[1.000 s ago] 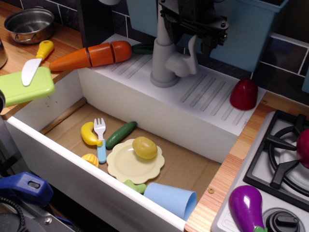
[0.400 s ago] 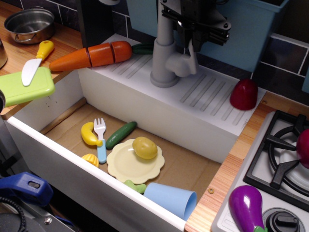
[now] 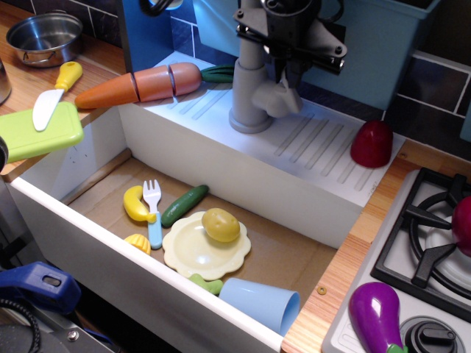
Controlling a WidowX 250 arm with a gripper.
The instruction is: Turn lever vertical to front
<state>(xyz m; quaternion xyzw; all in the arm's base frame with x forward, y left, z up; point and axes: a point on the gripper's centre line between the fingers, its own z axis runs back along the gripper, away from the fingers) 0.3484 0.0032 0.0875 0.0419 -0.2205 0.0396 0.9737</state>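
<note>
observation.image: pincer at desk's back edge over tap lever, grip unclear; next, swing lever frontward.

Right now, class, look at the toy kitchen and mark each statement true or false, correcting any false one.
1. The gripper is above the lever. True.
2. The carrot lies inside the sink. False: it lies on the ledge behind it.
3. A potato sits on the yellow plate. True.
4. The blue cup stands upright. False: it lies on its side.
5. The eggplant is beside the stove burner. True.
</note>
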